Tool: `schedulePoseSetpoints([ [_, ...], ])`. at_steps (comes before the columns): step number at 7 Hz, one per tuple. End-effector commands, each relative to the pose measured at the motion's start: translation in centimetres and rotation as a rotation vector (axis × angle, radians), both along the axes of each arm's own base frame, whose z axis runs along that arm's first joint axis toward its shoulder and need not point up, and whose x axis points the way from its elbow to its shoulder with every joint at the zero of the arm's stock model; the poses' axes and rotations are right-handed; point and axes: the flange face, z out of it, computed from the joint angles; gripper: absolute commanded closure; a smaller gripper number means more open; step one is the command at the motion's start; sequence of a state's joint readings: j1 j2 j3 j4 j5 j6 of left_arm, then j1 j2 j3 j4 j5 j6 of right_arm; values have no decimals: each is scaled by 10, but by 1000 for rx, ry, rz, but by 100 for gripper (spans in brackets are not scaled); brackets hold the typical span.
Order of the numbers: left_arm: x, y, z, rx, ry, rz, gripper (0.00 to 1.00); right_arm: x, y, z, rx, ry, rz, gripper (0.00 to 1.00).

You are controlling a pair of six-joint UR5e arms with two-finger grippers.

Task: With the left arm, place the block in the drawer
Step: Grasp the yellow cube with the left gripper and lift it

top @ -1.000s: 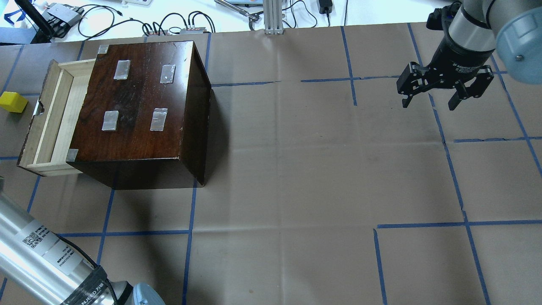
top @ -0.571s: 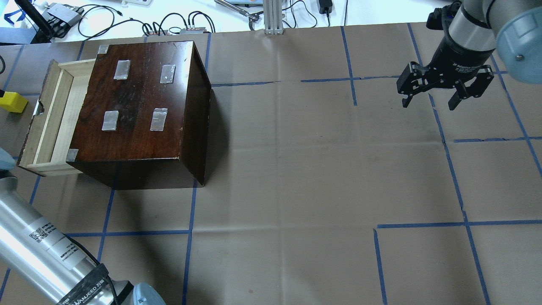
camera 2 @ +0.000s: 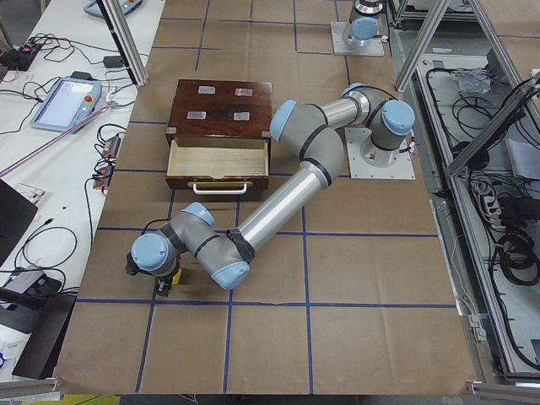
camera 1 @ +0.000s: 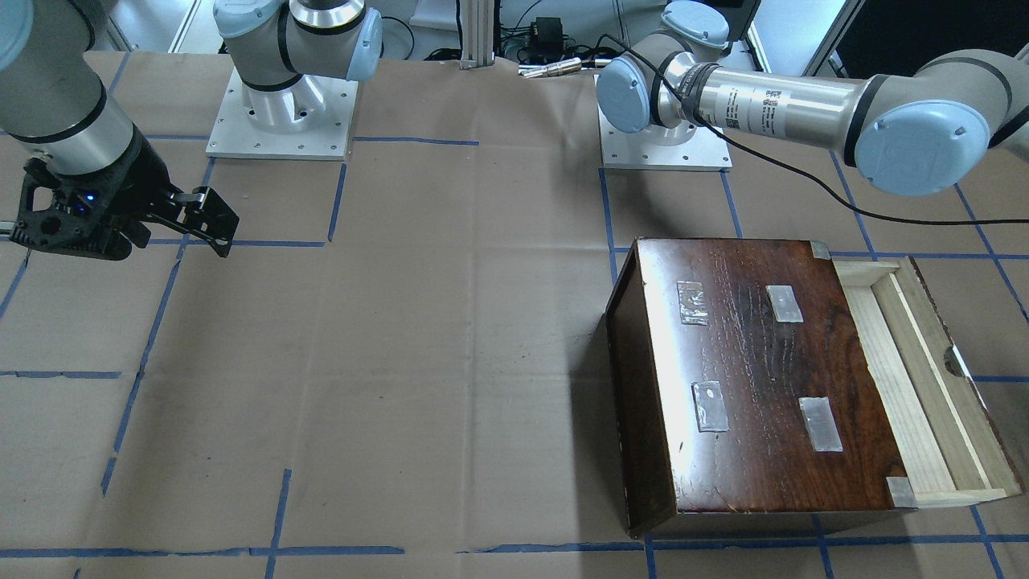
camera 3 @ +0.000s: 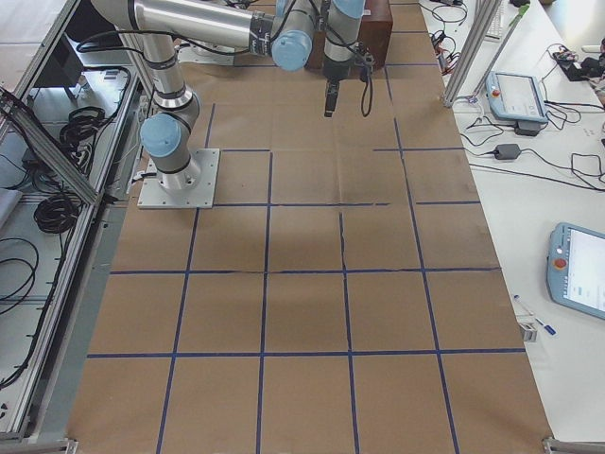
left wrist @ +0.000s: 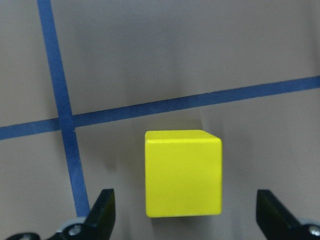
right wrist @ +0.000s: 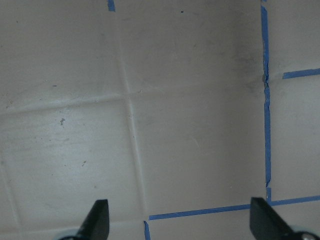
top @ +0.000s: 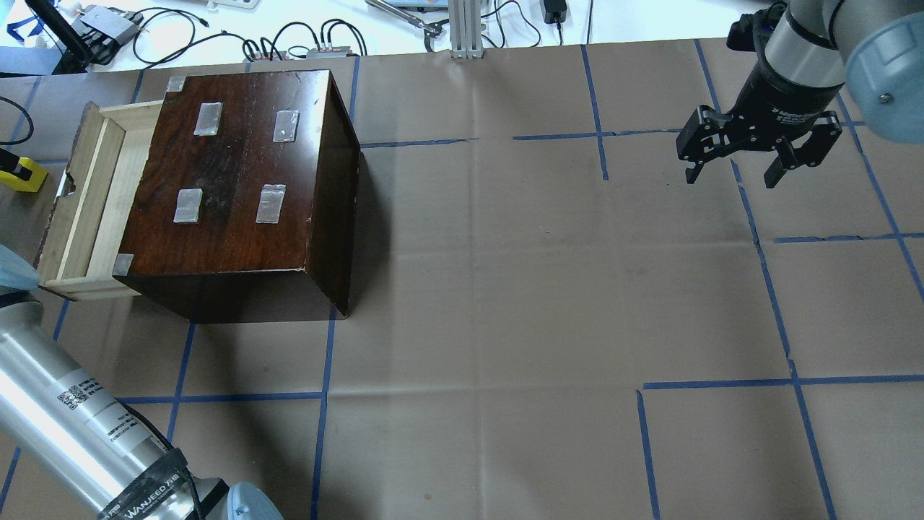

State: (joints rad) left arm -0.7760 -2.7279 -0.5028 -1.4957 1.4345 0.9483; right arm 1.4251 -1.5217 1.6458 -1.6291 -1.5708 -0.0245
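The yellow block (top: 26,178) sits on the brown paper at the far left edge, left of the open pale wood drawer (top: 86,195) of the dark cabinet (top: 238,173). In the left wrist view the block (left wrist: 183,172) lies between the two spread fingertips (left wrist: 102,210) of my open left gripper (left wrist: 187,220), which is just above it and not touching. In the exterior left view that gripper (camera 2: 163,283) hangs over the block. My right gripper (top: 733,175) is open and empty at the far right, well above the paper.
The drawer (camera 1: 916,378) is pulled out and looks empty; its metal pull (camera 2: 219,184) faces the block. Cables and devices (top: 289,43) lie on the white bench behind the table. My left forearm (top: 65,419) crosses the near left corner.
My left arm has moved down, and its gripper now covers part of the block at the view's left edge. The right arm, block and cabinet have not moved.
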Motion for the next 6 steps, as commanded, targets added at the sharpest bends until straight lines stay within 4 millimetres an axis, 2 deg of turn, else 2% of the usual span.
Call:
schedulePoseSetpoints([
  [1,1,0,-8,8,2,0,23,0,0,1,-1,0,0,0],
  [3,0,-1,-7,2,4,0,50,0,0,1,-1,0,0,0],
  [4,-2,-2,5,-12,-1,-1,57,0,0,0,0,0,0,0],
  [6,-3,4,31,-16,-14,-3,62,0,0,0,0,0,0,0],
])
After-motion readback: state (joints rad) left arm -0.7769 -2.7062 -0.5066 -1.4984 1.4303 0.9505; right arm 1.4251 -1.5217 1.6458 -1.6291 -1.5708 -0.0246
